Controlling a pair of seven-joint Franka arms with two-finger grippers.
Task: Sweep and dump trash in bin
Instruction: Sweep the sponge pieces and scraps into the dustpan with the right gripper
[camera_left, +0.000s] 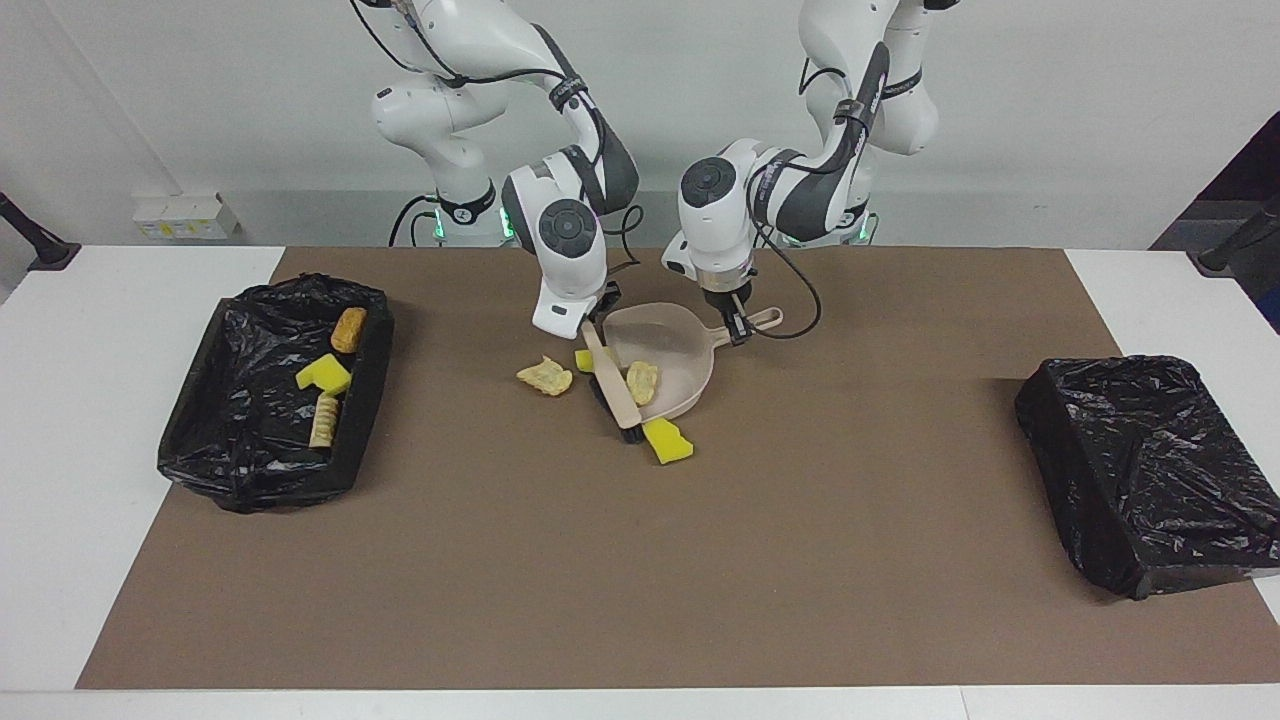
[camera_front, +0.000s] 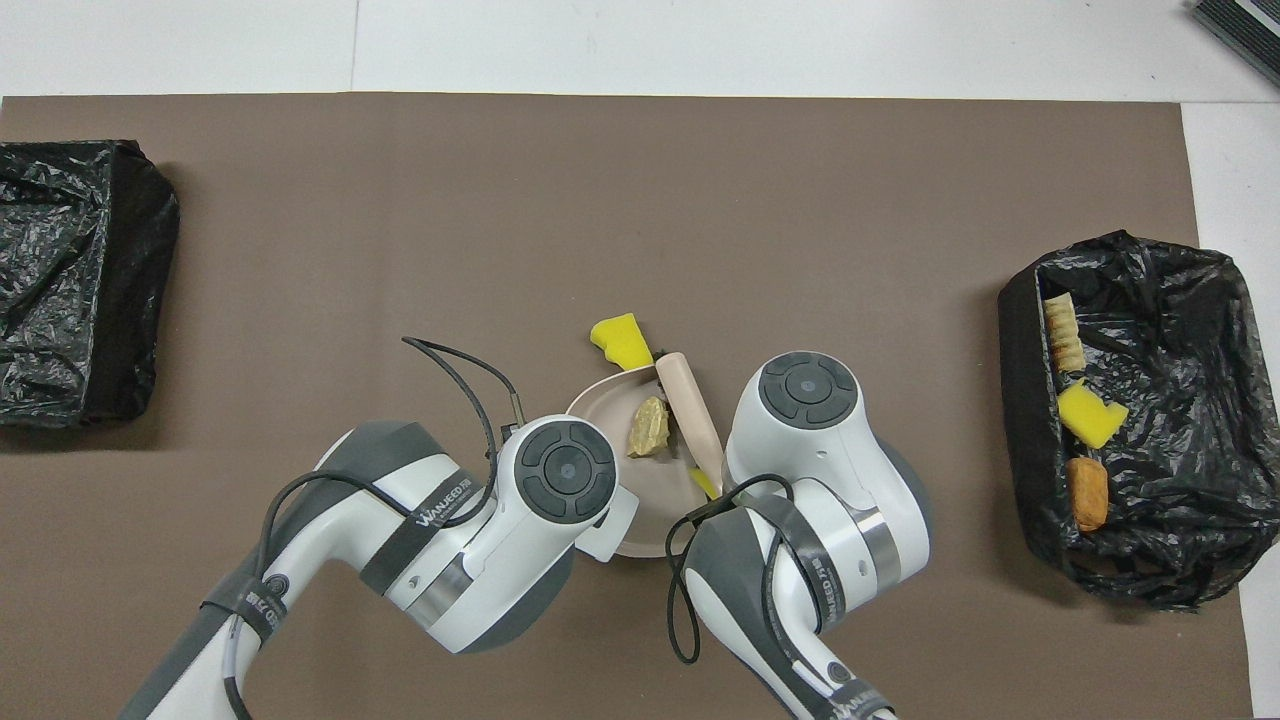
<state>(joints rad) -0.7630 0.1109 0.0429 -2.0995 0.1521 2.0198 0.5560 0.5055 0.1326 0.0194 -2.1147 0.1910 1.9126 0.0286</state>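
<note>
step: sweep trash into dustpan | right gripper clenched on brush | left gripper grasping dustpan handle | stray yellow sponge at dustpan's 6 o'clock: you re-sweep, keep lip flat on counter

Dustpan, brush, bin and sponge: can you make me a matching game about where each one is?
1 dustpan
2 brush
3 bin at the right arm's end
4 yellow chunk by the brush tip

A in the right gripper
B loose, just off the dustpan's lip
C in the left gripper
D holding three scraps

Pairs: 1-C, 2-A, 3-D, 4-B
</note>
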